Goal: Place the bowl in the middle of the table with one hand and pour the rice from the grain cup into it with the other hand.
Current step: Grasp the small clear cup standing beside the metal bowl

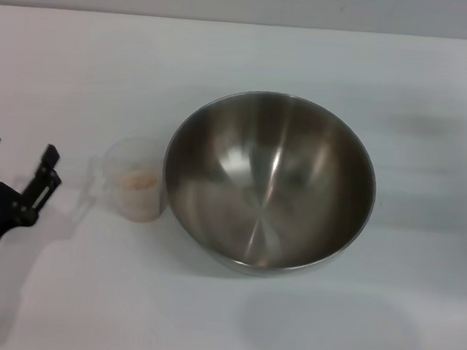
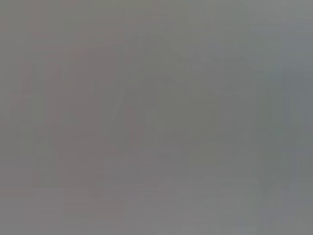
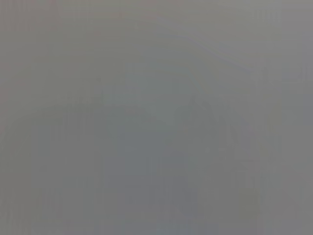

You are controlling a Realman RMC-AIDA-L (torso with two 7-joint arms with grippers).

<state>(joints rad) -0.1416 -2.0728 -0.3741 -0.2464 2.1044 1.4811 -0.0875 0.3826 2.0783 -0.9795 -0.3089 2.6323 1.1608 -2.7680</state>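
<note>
The steel bowl (image 1: 270, 181) stands upright near the middle of the white table (image 1: 221, 321); nothing shows inside it. The clear grain cup (image 1: 135, 179) stands upright touching the bowl's left side, with pale rice (image 1: 139, 181) in its bottom. My left gripper (image 1: 18, 154) is at the left edge of the head view, well left of the cup, with its two black fingers spread apart and nothing between them. My right gripper is out of view. Both wrist views show only flat grey.
Bare white tabletop surrounds the bowl and cup. A faint shadow lies on the table in front of the bowl (image 1: 326, 330). The table's far edge (image 1: 247, 23) meets a grey wall.
</note>
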